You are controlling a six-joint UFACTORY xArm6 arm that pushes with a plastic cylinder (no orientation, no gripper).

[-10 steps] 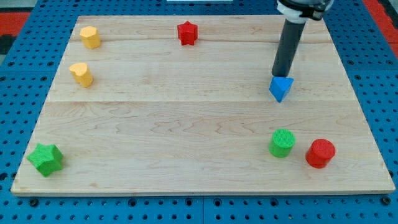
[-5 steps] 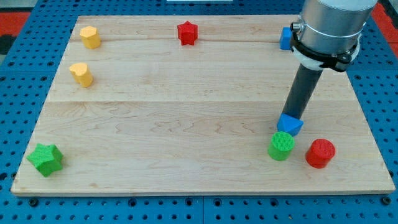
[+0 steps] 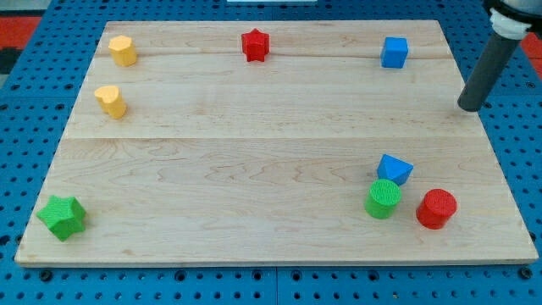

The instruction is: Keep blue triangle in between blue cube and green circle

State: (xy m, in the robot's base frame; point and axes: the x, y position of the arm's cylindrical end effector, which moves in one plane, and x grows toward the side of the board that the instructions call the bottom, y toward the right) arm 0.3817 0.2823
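Blue triangle (image 3: 395, 169) touches green circle (image 3: 384, 198), blue cube (image 3: 394, 52) well above; placement looks done. Tip (image 3: 468, 107) sits clear at right; no gripper, bare rod.

Triangle (image 3: 395, 169) touches circle (image 3: 383, 198), below cube (image 3: 394, 52).

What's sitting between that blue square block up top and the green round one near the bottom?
In the camera view, the blue triangle lies between the blue cube and the green circle, right against the circle. The rest is bare wood. My tip stands off to the view's right.
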